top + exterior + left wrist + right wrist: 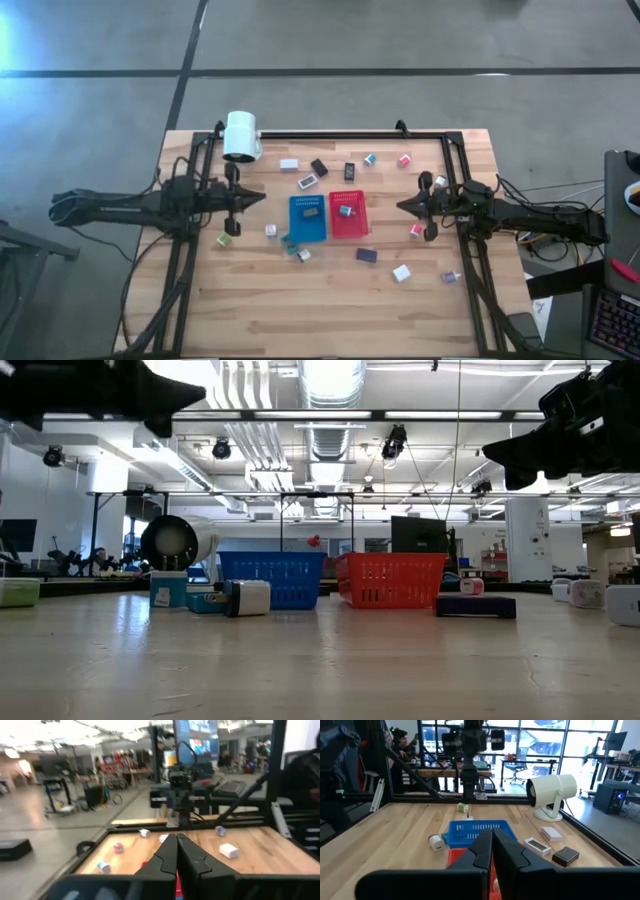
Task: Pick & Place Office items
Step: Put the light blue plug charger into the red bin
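Small office items lie scattered over the wooden table: a white block (289, 164), a black one (319, 167), a pink one (404, 160), a green one (226, 240), a dark blue one (366, 255) and others. A dark item (311, 211) lies in the blue tray (296, 232) and a teal-white one (345, 210) in the red tray (357, 229). My left gripper (262, 199) (176, 840) is shut and empty, raised level at the left of the trays. My right gripper (400, 207) (492, 837) is shut and empty at their right.
A white lamp head (241, 136) stands at the far left corner. A black frame (330, 132) runs along the table's far edge and down both sides. Bare wood lies along the near edge (320, 320).
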